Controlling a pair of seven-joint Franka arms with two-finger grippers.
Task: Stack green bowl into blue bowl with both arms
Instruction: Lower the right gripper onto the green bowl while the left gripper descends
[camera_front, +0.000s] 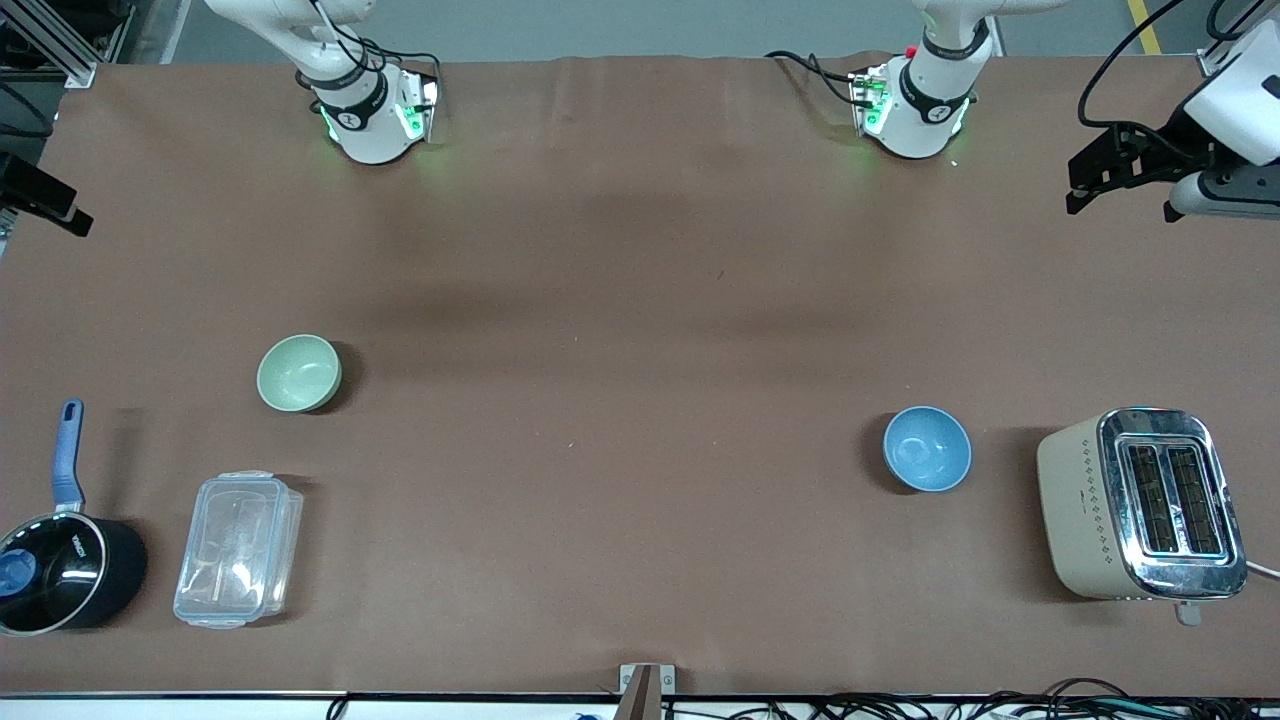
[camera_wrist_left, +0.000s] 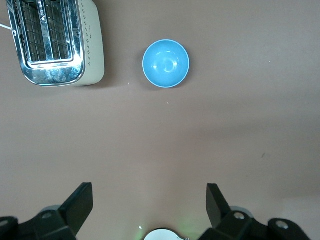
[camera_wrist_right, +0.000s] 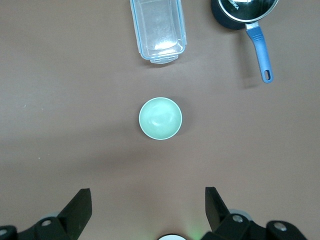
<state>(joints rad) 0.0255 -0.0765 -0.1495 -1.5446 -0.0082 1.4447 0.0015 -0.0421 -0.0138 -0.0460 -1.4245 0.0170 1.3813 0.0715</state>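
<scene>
Green bowl (camera_front: 299, 372) and blue bowl (camera_front: 927, 449) sit upright and well apart, neither one touched.

Nearest the front camera stand the pot (camera_front: 62, 572), the clear plastic box (camera_front: 238, 548) and the toaster (camera_front: 1140, 503); the blue bowl lies just beside the toaster at the left arm's end, the green bowl farther off at the right arm's end. High above each, the left gripper (camera_wrist_left: 150, 210) and right gripper (camera_wrist_right: 148, 212) hang with fingers spread wide. A pinch on a smooth rim could slip, or a low carry could nudge the blue bowl against the toaster.

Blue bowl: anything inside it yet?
Nothing. The blue bowl shows a bare, lighter-blue inside; the green bowl sits apart toward the right arm's end. What lies under either bowl is hidden.
</scene>
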